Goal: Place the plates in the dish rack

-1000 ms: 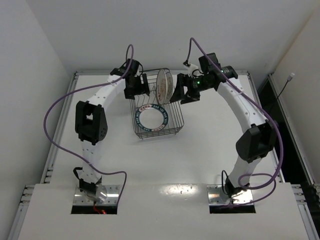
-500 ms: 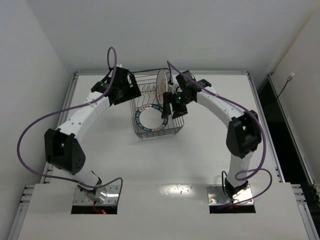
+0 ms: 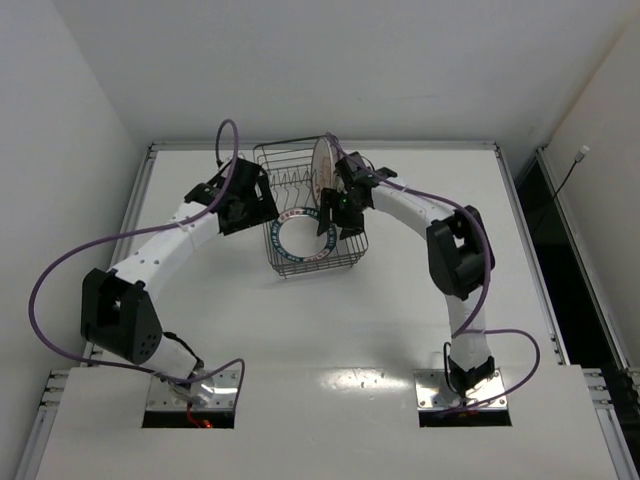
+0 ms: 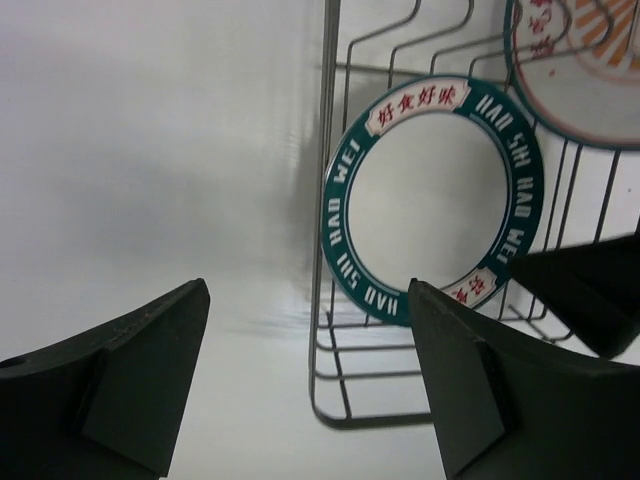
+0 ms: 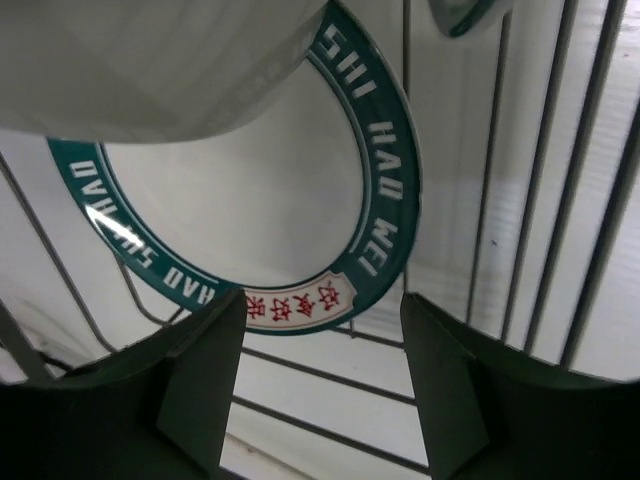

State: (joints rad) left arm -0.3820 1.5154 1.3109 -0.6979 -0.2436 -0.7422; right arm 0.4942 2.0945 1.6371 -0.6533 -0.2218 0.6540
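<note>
**Operator:** State of the left gripper (image 4: 307,292)?

**Technician:** Jaws wide, empty, beside the dish rack (image 3: 315,268).

**Operator:** Right gripper (image 5: 322,300)?

**Technician:** Jaws apart, nothing between, over the teal-ringed plate (image 3: 305,238) lying in the rack's near end. The orange plate (image 3: 326,165) stands on edge behind.

- Dark wire dish rack (image 3: 318,272) is sat upright.
- Teal-ringed plate (image 3: 305,238) is laid pretty much flat inside, near end.
- Orange-patterned plate (image 3: 324,168) is stood on edge, far end.
</note>
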